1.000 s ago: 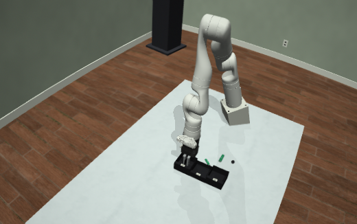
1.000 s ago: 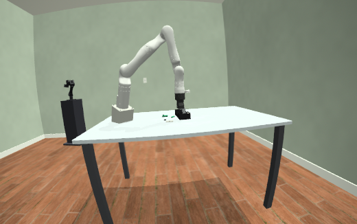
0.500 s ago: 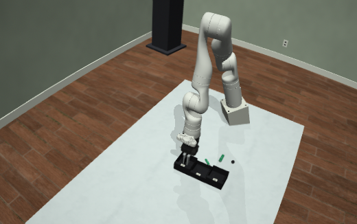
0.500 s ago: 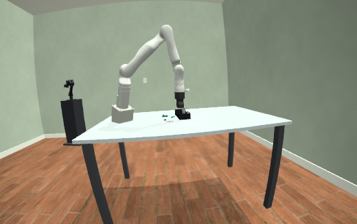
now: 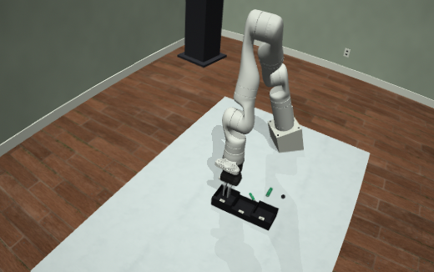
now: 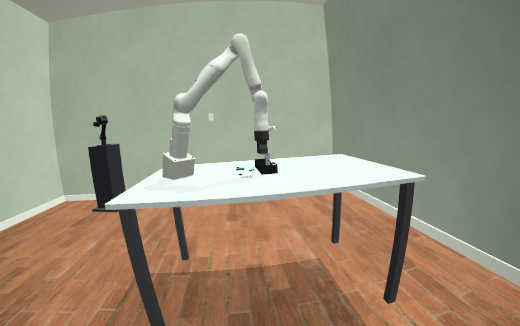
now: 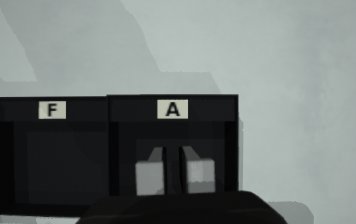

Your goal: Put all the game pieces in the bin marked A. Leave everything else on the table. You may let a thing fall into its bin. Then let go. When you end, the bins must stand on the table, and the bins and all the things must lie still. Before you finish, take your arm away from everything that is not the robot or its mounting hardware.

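Three small things lay loose on the table in the top view, right of centre: a black round piece (image 5: pixel 282 196), probably a game piece, and two green sticks (image 5: pixel 251 195) (image 5: pixel 269 192), likely ones to leave alone. None was in bin A (image 7: pixel 215 107), as far as its dark floor showed. My claw (image 7: pixel 172 150) hung low inside that bin, at the lower middle of the wrist view, placed there, I judged, so anything released would drop straight in. My fingers stood partly open with a dark gap nearly a finger wide between. Against the black bin I could not tell whether a thin piece sat in it. Bin F (image 7: pixel 85 110) adjoined on the left.
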Robot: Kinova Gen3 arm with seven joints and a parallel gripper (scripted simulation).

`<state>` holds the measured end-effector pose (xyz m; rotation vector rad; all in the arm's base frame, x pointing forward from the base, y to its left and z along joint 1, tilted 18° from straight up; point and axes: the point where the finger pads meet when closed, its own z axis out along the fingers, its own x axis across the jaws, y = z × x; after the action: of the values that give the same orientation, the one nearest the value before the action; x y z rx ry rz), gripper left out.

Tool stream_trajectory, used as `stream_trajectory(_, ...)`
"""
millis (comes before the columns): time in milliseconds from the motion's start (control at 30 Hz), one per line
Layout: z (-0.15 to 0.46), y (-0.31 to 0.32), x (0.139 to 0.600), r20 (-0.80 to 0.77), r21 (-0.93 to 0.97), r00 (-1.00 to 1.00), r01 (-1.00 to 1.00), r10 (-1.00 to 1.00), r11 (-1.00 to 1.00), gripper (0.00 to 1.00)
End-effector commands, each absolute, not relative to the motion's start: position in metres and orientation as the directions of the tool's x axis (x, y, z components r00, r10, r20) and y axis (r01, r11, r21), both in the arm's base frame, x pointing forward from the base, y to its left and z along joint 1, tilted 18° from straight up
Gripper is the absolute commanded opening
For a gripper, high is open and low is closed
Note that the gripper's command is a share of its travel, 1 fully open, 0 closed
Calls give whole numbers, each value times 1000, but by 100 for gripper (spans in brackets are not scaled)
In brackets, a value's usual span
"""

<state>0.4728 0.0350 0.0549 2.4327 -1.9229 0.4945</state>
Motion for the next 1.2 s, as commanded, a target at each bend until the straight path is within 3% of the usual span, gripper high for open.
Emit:
stream_trajectory(0, 60, 39, 474, 242, -199, 204, -946, -949, -254, 31)
stream_trajectory(533, 88, 45, 466, 242, -199, 204, -946, -949, -254, 31)
stream_trajectory(1167, 68, 125, 451, 242, -199, 204, -946, -949, -254, 31)
